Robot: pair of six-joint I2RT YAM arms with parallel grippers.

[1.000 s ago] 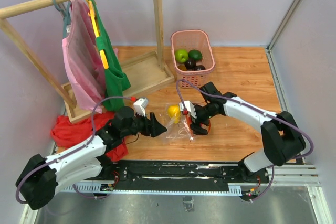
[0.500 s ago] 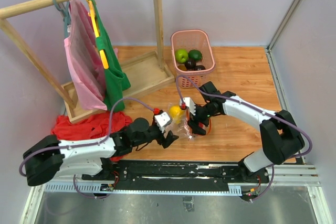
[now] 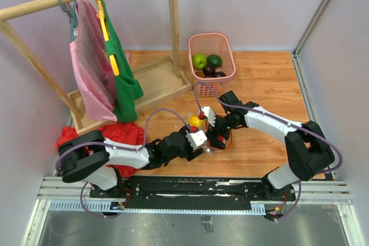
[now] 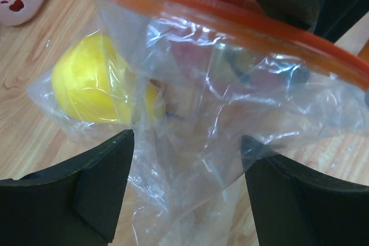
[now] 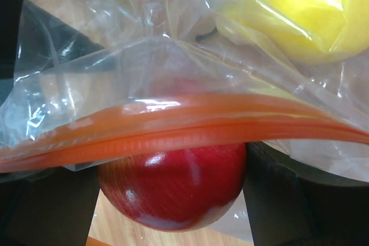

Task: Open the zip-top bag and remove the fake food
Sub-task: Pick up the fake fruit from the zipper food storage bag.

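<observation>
The zip-top bag (image 4: pixel 230 102) lies crumpled on the wood floor, its orange-red zip strip (image 5: pixel 173 131) running across both wrist views. Of the fake food, a yellow fruit (image 4: pixel 92 84) sits inside the bag. A glossy red apple (image 5: pixel 173 188) sits just under the strip, and my right gripper (image 5: pixel 173 200) is shut on it, a finger against each side. My left gripper (image 4: pixel 187 148) is open, with loose clear plastic between its fingers (image 4: pixel 104 182). In the top view both grippers meet at the bag (image 3: pixel 203 136).
A pink basket (image 3: pixel 228 44) at the back holds a green apple (image 3: pixel 199 60), a dark green piece (image 3: pixel 214 60) and dark purple ones. A wooden clothes rack (image 3: pixel 173 27) with pink and green garments stands at the left. A red cloth heap (image 3: pixel 109 133) lies beside my left arm.
My left arm swung right from beside the red cloth to the bag, and its jaws widened. The right gripper stayed at the bag.
</observation>
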